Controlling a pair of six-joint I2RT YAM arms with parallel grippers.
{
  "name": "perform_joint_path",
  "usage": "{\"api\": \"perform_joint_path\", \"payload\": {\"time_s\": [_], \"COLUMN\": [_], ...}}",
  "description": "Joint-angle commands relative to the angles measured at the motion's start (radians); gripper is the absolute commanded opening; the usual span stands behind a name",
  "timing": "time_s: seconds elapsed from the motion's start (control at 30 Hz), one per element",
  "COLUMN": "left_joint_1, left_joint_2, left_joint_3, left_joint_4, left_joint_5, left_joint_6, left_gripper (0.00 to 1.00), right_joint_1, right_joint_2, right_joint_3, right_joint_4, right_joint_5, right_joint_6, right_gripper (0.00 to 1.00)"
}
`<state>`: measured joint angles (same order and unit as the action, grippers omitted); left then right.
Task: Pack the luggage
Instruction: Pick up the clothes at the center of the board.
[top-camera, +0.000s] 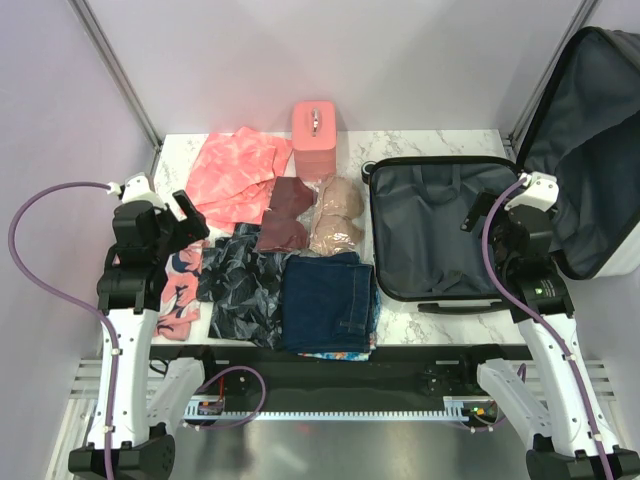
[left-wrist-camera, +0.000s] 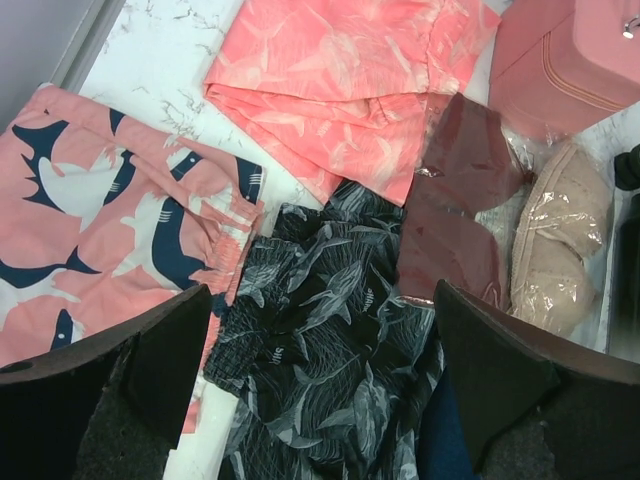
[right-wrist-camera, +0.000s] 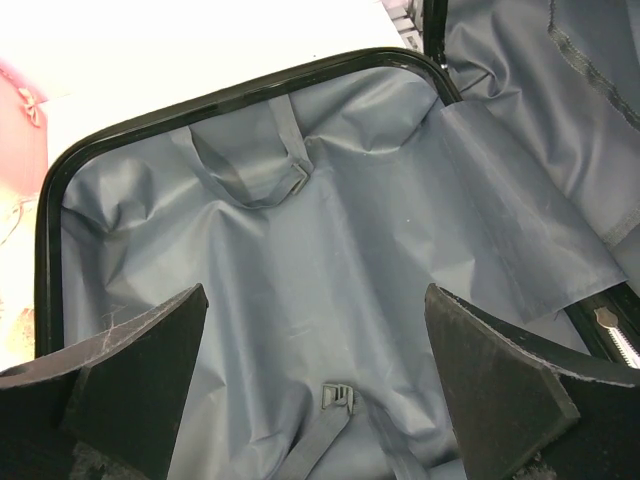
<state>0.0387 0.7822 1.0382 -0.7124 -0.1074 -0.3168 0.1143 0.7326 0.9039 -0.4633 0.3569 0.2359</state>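
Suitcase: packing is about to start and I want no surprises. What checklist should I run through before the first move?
1. The luggage has its lid raised and its lined base exposed: ok.
2. The straps in the base are unbuckled: ok.
3. The left gripper is open, holds nothing, and is over the black leaf-print garment: ok.
4. The right gripper is open, holds nothing, and is over the lining: ok.
5. The pink case stands at the far edge, apart from the luggage: ok.
6. What lies under the folded jeans: cannot tell.
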Motion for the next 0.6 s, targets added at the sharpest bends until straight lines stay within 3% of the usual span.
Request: {"api": "perform_joint_path", "payload": {"time_s": [0.0,0.37,0.57], "left_joint_1": [0.003,0.003,-0.064], "left_joint_2": [0.009,0.017,0.04], "left_joint_3": [0.04,0.04,0.043], "left_joint_4": [-0.024,-0.071,-0.114], "left_joint_5": [-0.028,-0.031,0.067], "left_joint_6": [0.03,0.038,0.027], "left_gripper": [1.0,0.99,0.94], "right_joint_1": [0.001,0.002,0.001], "right_joint_2": [-0.004,-0.035,-0.036], "right_joint_3": [0.001,-0.033,-0.045], "right_joint_4": [0.032,0.026,0.018], "right_joint_5": [0.025,0.01,-0.021], "right_joint_6": [-0.001,0.025,0.028], "right_gripper": [0.98,0.99,0.98]}}
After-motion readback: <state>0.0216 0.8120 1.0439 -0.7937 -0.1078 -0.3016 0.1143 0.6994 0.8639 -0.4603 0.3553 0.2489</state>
